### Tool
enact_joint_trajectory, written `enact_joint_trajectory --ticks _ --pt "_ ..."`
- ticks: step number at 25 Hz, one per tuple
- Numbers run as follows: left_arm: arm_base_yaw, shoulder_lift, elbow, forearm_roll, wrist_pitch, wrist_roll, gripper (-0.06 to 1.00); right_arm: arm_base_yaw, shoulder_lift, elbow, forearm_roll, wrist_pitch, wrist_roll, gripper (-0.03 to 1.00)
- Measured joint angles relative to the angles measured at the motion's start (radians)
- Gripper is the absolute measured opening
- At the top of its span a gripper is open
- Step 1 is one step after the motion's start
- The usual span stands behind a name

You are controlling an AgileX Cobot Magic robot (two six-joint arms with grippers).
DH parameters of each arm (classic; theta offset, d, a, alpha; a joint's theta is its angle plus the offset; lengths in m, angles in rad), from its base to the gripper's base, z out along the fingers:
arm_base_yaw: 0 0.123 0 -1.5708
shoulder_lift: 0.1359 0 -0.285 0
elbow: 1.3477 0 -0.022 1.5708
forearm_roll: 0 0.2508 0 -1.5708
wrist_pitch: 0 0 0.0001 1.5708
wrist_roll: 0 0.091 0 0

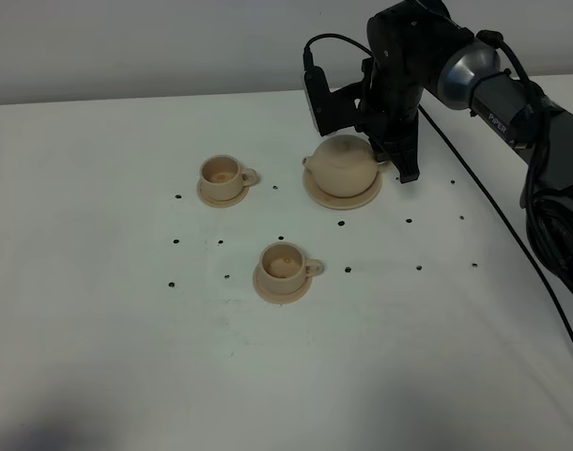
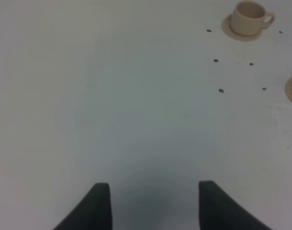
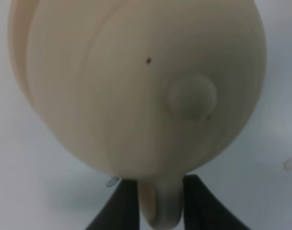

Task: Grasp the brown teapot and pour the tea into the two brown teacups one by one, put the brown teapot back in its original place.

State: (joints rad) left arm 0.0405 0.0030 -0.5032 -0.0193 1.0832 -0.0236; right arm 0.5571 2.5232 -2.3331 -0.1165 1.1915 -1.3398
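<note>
1. The brown teapot (image 1: 343, 162) sits upright on its wide saucer (image 1: 317, 193), towards the back of the white worktop (image 1: 99, 329), with its lid on.
2. My right claw (image 1: 392, 164) is down at the teapot's right side. In the right wrist view the right claw (image 3: 159, 184) is clenched on the loop handle (image 3: 159, 211), one dark finger against each side.
3. The brown teapot (image 3: 136, 81) fills most of that view, lid knob (image 3: 191, 98) facing the camera.
4. The far teacup (image 1: 221, 172) stands on its small saucer (image 1: 211, 197), left of the teapot and well apart from it.
5. The near teacup (image 1: 284, 261) stands on its own saucer (image 1: 282, 287), in front of the teapot.
6. My left claw (image 2: 153, 191) is released, fingers spread over bare worktop with nothing between them.
7. The left wrist view also catches a teacup (image 2: 249, 17) far off (which of the two, I cannot tell).
</note>
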Motion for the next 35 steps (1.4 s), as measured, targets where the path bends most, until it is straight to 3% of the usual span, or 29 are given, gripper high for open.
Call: enact_joint_trajectory --ticks 11,35 --pt "0.0 0.0 0.0 0.0 0.0 0.0 0.4 0.0 0.0 -0.001 -0.001 0.01 0.003 0.12" --pt "0.0 0.0 0.0 0.0 0.0 0.0 0.4 0.005 0.011 -0.056 0.032 0.039 0.105 0.11"
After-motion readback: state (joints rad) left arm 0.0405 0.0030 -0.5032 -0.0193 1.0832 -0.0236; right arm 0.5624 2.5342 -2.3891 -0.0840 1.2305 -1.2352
